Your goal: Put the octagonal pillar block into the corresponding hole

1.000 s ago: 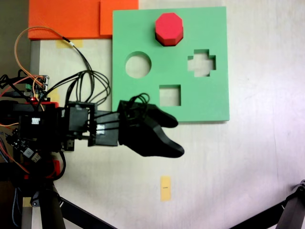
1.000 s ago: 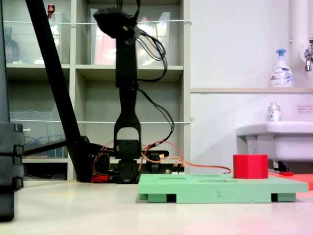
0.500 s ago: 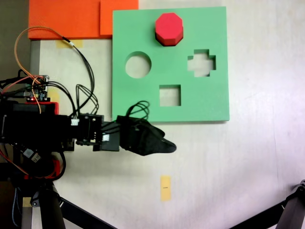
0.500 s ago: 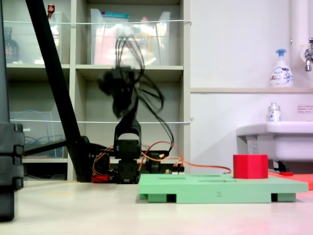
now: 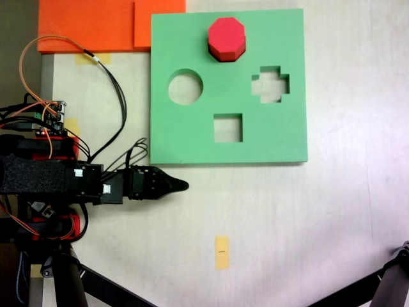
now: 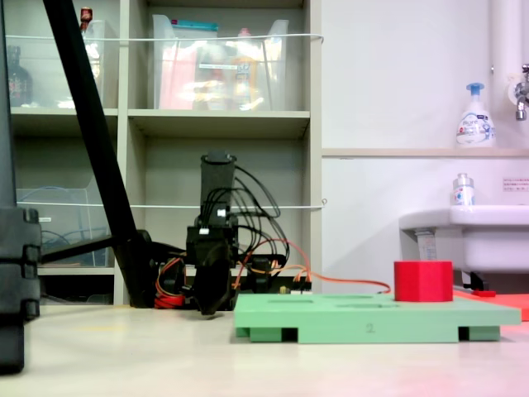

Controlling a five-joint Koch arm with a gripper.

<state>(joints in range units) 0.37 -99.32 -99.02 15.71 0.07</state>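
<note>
The red block [image 5: 226,39] is sitting at the far edge of the green board [image 5: 192,137] in the top-down fixed view, over the spot where an eight-sided cutout would be; in the low side-on fixed view the red block [image 6: 423,281] is standing proud of the green board [image 6: 372,318], so whether it is seated in a hole or merely resting on top cannot be told. The claw [image 5: 179,185] is lying off the board, just beside its near edge, and is holding nothing; in the top-down view it is tapering to one dark tip, and in the side-on view the claw [image 6: 213,308] is pointing down close to the table [image 5: 332,224], one jaw behind the other, so it cannot be told whether the claw is spread or pressed together. The block is appearing to be foam: likely light, slightly yielding, matte enough not to slip, and not fragile. The best hold is judged to be across two opposite flat sides, high on the body, leaving the lower part free to enter a cutout; pinching across corners is risking rotation. Count: one red block; one green board; three open cutouts showing, namely one round hole [image 5: 185,87], one cross-shaped hole [image 5: 270,84] and one square hole [image 5: 227,128]; two orange foam sheets [image 5: 89,24] overlapping at the far corner; several small yellow tape marks [image 5: 222,252] on the table.
</note>
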